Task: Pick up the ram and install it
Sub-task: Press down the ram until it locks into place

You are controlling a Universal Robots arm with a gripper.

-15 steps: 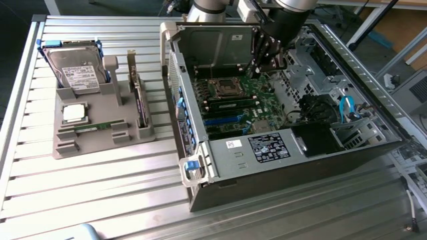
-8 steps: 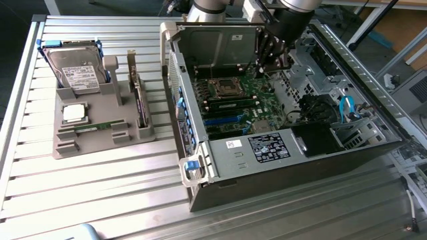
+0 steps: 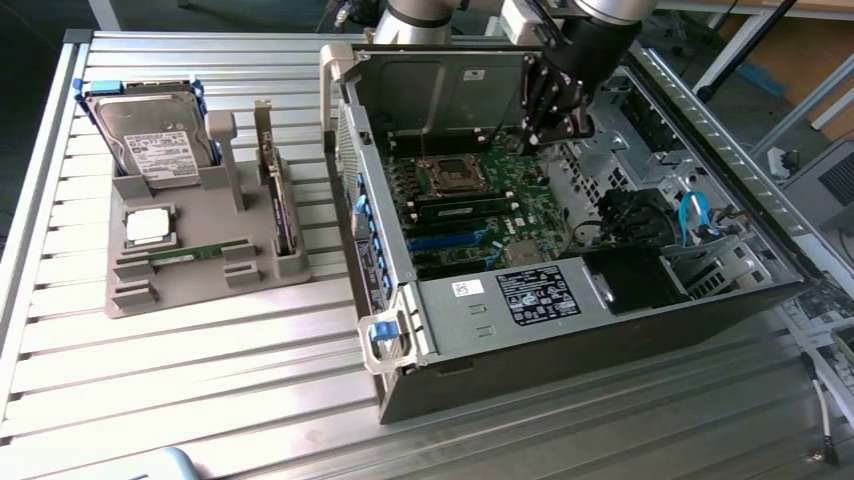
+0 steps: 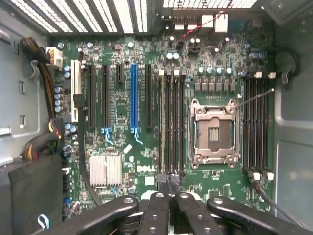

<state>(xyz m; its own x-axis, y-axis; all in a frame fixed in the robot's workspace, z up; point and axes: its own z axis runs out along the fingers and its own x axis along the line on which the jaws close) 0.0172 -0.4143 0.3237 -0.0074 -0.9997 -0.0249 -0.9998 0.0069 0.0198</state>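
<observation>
While the gripper (image 4: 170, 188) hangs over the motherboard (image 4: 120, 105) inside the open case (image 3: 441, 300), one ram (image 4: 163, 122) stands seated on edge in a slot of the bank beside the open processor socket (image 4: 214, 132). It is in the slot of that bank farthest from the socket, and the end of it toward the gripper lies just beside the fingertips. A second ram (image 3: 200, 251) stands on edge in the gray holder (image 3: 200, 290) on the table, toward the exterior view's left and well apart from the gripper. That makes two ram sticks in all. The holder also carries one hard drive (image 3: 154, 140), one square processor chip (image 3: 147, 225) and one upright expansion card (image 3: 276, 205). The gripper is clenched, its fingers pressed together. The tips pinch nothing; whether they touch anything cannot be told.
</observation>
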